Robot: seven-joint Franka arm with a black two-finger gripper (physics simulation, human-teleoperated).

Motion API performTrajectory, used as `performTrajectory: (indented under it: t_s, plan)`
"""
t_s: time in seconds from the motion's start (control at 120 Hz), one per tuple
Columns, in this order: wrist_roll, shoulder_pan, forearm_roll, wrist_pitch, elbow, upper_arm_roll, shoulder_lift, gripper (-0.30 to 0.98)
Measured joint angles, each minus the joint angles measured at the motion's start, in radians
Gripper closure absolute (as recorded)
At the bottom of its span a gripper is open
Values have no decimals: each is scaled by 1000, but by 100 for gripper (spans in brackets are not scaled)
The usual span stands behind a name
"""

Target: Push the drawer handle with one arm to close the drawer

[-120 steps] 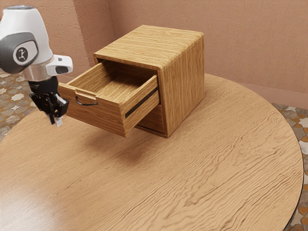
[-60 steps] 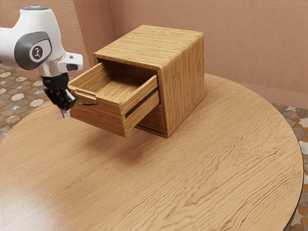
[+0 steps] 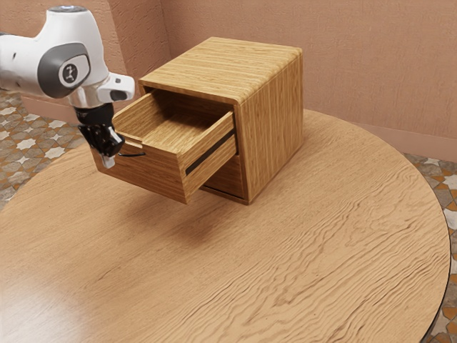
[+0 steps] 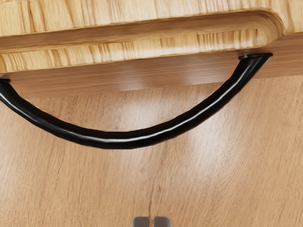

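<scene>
A round wooden table (image 3: 307, 250) fills most of the lower frame in the exterior view, beneath a pinkish wall (image 3: 357, 78) across the top. Patterned floor tiles (image 3: 36, 143) show beyond its rim at the left and right edges. The wooden cabinet (image 3: 271, 121) stands on the table in the upper middle. A white and grey arm (image 3: 78, 43) reaches in from the upper left. The upper drawer (image 3: 157, 175) is pulled well out of the cabinet, its front left of centre and its inside open to view; a dark strip (image 3: 209, 153) runs along its visible side. Below it, part of a lower front (image 3: 230, 175) sits within the cabinet. The black gripper (image 3: 108, 163) points down in the left part of the frame, at the left end of the drawer's front. Its two fingertips are pressed together, pinching nothing. The curved black handle (image 3: 131, 155) is on the front of the upper drawer, left of centre in the frame, near the gripper; whether they touch cannot be told.
</scene>
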Motion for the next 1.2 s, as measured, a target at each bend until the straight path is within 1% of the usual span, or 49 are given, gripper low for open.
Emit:
performTrajectory:
  t_s: [0.433, 1.033, 1.2]
  plan:
    - [5, -4, 26, 8, 93, -28, 112, 79]
    - [-23, 1, 26, 81, 195, -30, 196, 78]
    - [-32, 12, 25, 95, 247, -25, 243, 78]
